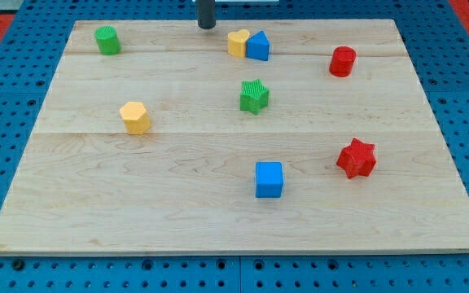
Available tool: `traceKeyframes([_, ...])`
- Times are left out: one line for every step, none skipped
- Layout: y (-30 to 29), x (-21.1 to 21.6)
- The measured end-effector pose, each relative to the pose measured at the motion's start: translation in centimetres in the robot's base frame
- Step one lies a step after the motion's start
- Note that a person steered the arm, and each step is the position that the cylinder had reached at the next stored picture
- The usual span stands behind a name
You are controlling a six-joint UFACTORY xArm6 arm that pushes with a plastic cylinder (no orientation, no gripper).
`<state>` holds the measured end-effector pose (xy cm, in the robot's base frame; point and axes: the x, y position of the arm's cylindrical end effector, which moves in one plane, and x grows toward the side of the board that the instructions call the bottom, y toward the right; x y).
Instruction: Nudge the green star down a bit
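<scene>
The green star (254, 96) lies on the wooden board (177, 203), a little above its middle. My tip (207, 26) is at the view's top edge of the board, up and to the left of the green star and well apart from it. It is just left of the yellow heart block (237, 42), which touches a blue triangular block (258, 46).
A green cylinder (107, 40) stands at the top left, a red cylinder (342, 61) at the top right. A yellow hexagonal block (135, 117) is at the left, a blue cube (269, 179) below the star, a red star (357, 158) at the right.
</scene>
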<state>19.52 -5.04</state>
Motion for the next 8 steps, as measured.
traceKeyframes([-0.2, 0.2])
traceKeyframes([-1.5, 1.4])
traceKeyframes([-2.8, 3.1])
traceKeyframes([-2.4, 6.0])
traceKeyframes([-1.8, 9.6])
traceKeyframes([0.3, 12.2])
traceKeyframes([4.8, 14.7])
traceKeyframes([11.6, 14.8])
